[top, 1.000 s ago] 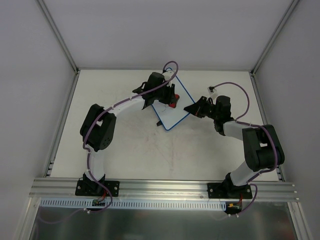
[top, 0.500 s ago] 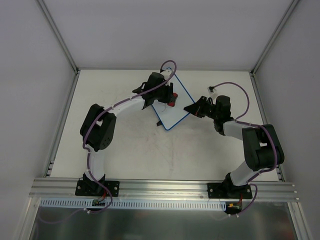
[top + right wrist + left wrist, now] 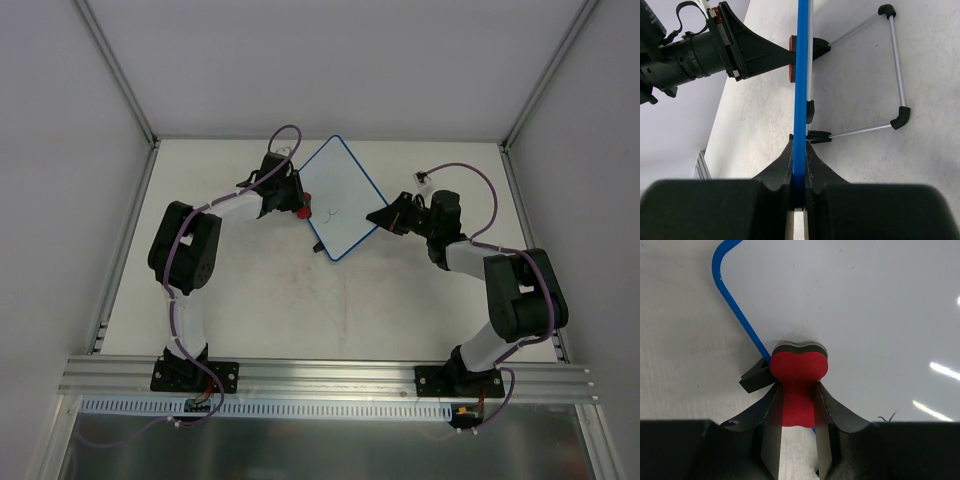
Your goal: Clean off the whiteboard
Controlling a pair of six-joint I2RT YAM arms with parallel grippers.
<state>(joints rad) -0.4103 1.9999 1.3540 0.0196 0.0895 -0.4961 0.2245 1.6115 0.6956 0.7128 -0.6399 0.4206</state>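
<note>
Left gripper was clamped on the red eraser. In the left wrist view its fingers pinched the eraser's narrow waist from both sides, jaws only as far apart as that waist, no gap visible. The wide head stuck out past the fingertips, and its dark felt layer sat against the whiteboard just inside the blue rim. A black tab was right beside the eraser, at the rim. A small dark scribble showed on the white face, low and to the right of the fingers, apart from the eraser.

Right gripper was closed on the board's right corner. In the right wrist view the board was edge-on, with the blue rim running straight up out of the right gripper. Both fingers were tight against it, one on each face. The left gripper and the eraser were on the left side of that edge. On the other side were a thin wire stand with black end caps and two black tabs.

From the top view the whiteboard sat toward the back middle of the table, turned like a diamond between the two grippers, with one faint mark on it. It was tipped up, not lying flat.
</note>
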